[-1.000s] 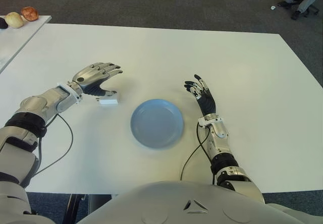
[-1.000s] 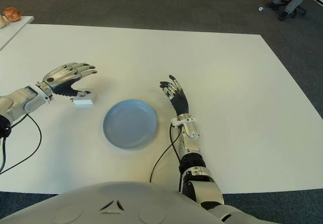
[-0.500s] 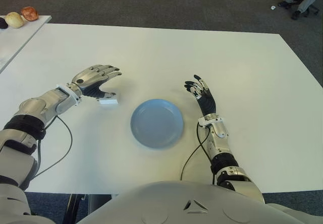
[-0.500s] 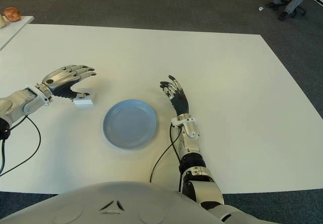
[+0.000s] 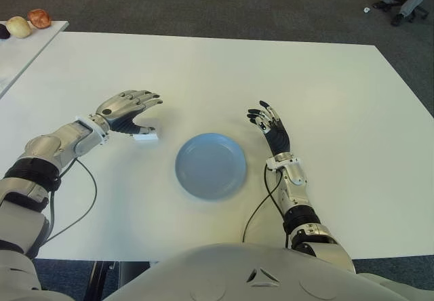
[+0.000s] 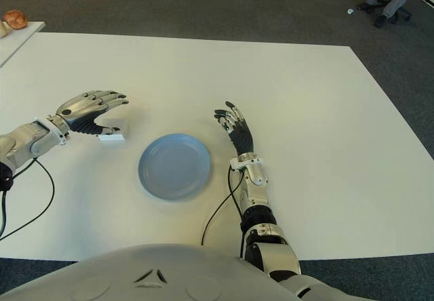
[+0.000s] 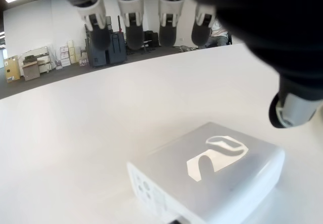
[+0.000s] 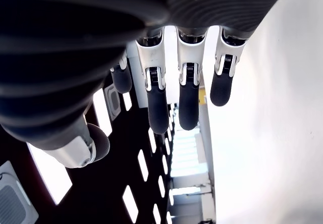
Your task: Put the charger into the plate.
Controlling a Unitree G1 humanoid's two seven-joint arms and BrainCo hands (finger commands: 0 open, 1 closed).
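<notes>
- Left hand (image 5: 127, 108) hovers over the left part of the white table (image 5: 325, 91), palm down, with its fingers (image 7: 129, 24) spread and arched and nothing between them.
- Under that palm, slightly toward the plate side, the white charger (image 5: 146, 137) lies flat on the table; in the left wrist view the thumb tip (image 7: 291, 110) stands clear of its edge and the four fingertips hang above the table beyond it, so no contact shows.
- Its long axis runs roughly left to right across the table, so I judge the thumb and fingers are set to close across its short sides.
- Right of the charger, apart from it, the blue plate (image 5: 211, 166) sits empty near the middle of the table's near half.
- For the carry, the plate lies to the right of the charger and a little nearer the robot, so the move would be a short sweep rightward and inward.
- Right hand (image 5: 272, 129) shows just right of the plate, open with fingers extended and holding nothing; it is idle.
- By my reading the left hand is far nearer the charger, and the grasp is not yet made.
</notes>
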